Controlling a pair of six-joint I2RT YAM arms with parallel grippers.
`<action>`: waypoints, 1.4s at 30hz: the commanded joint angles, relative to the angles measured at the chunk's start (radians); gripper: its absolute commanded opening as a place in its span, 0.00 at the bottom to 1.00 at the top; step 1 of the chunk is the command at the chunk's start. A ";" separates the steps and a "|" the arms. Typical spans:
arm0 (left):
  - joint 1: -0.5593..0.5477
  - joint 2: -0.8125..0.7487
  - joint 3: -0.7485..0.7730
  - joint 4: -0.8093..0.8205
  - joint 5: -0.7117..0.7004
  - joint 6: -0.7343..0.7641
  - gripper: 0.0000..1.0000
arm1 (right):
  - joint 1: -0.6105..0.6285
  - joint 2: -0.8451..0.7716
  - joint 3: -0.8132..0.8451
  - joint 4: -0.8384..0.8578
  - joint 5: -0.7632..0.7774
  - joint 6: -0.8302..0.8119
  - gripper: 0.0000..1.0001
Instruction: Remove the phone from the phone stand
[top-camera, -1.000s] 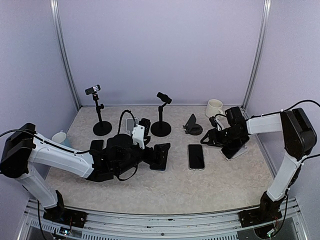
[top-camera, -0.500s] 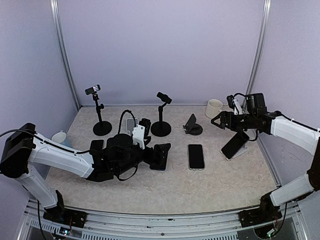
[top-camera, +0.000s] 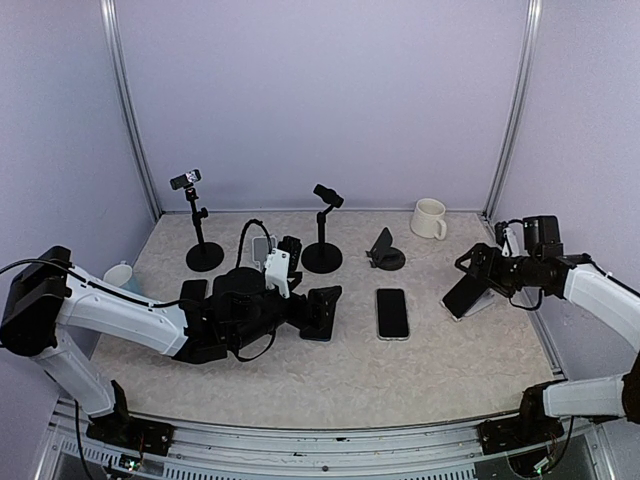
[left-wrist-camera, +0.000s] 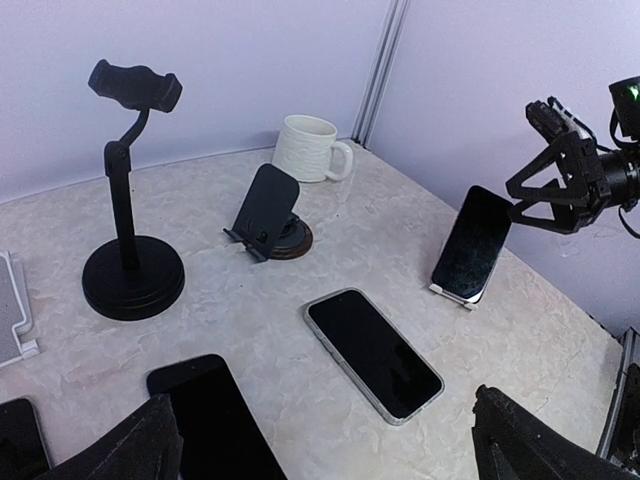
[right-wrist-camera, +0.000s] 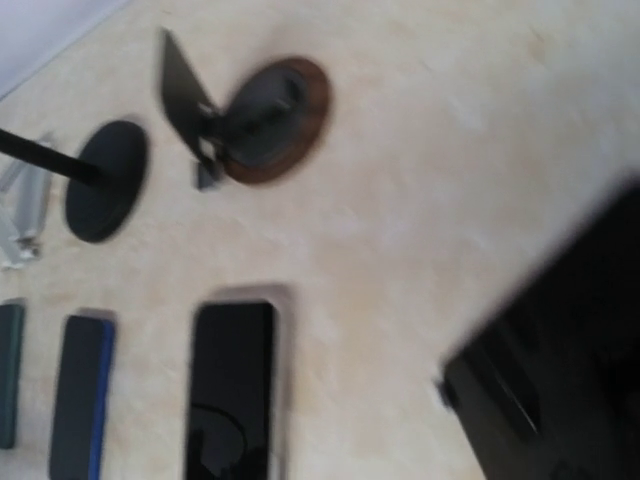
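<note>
A dark phone (top-camera: 462, 296) leans upright in a small white phone stand (top-camera: 481, 306) at the right of the table; the left wrist view shows the phone (left-wrist-camera: 470, 243) and the stand's lip (left-wrist-camera: 452, 294). My right gripper (top-camera: 478, 268) hangs just behind and to the right of the phone's top, open and holding nothing; it also shows as the spread right gripper (left-wrist-camera: 513, 200). In the blurred right wrist view the phone (right-wrist-camera: 560, 390) fills the lower right. My left gripper (top-camera: 325, 305) is held up at centre-left, open, with wide-spread fingers (left-wrist-camera: 530, 440).
Another phone (top-camera: 392, 313) lies flat mid-table. Behind it stand an empty dark stand with a brown base (top-camera: 384, 250), a white mug (top-camera: 429, 218) and two tall clamp stands (top-camera: 322, 235) (top-camera: 200, 225). More phones (left-wrist-camera: 215, 415) lie by my left gripper.
My right gripper has lifted, swung back to the right and opened wide. The phone still leans in its stand. The left arm has not moved.
</note>
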 joint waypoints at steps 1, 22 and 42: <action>0.003 -0.008 -0.007 0.033 -0.006 0.013 0.99 | -0.021 -0.030 -0.064 -0.060 0.056 0.076 1.00; 0.003 -0.006 -0.004 0.028 -0.007 0.015 0.99 | -0.023 0.203 -0.226 0.240 0.167 0.086 1.00; 0.015 -0.011 -0.012 0.025 -0.010 0.016 0.99 | -0.062 0.405 -0.230 0.449 0.075 0.073 0.93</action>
